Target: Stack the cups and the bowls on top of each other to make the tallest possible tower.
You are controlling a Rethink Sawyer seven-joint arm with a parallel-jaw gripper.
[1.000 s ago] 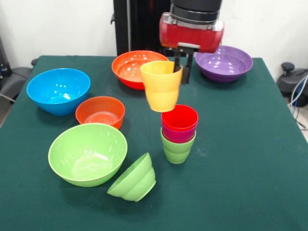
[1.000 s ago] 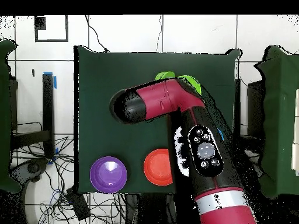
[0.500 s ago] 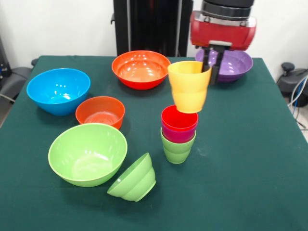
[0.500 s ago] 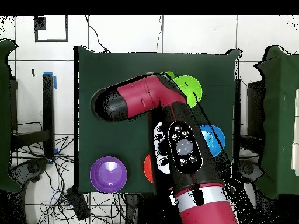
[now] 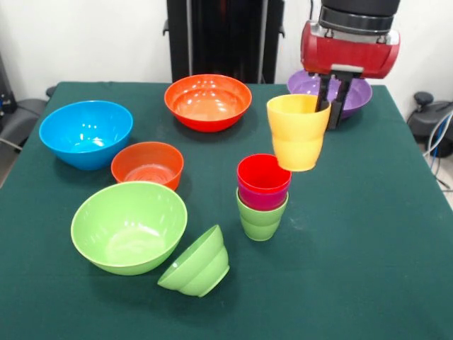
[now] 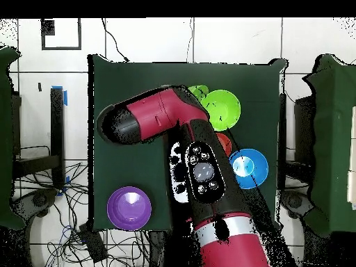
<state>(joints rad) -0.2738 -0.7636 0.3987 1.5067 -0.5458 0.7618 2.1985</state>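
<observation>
In the front view my gripper [image 5: 328, 106] is shut on the rim of the yellow cup [image 5: 297, 134] and holds it in the air, just right of and a little above the stack. The stack is the red cup [image 5: 263, 174] nested in the magenta cup [image 5: 262, 199], which sits in the light green cup [image 5: 260, 222]. The small light green bowl [image 5: 196, 263] lies tipped on the cloth to the stack's front left. In the overhead view the arm [image 6: 161, 118] hides the gripper and the cups.
The large green bowl [image 5: 129, 225], small orange-red bowl [image 5: 147, 164], blue bowl [image 5: 85, 132] and large orange bowl [image 5: 207, 100] stand left of the stack. The purple bowl [image 5: 355, 91] is behind the gripper. The overhead view shows the purple bowl [image 6: 128, 207], blue bowl [image 6: 248, 168] and green bowl [image 6: 222, 109].
The gripper has carried the yellow cup to the right in the front view, from left of the stack across it to its right side. The other things have not moved.
</observation>
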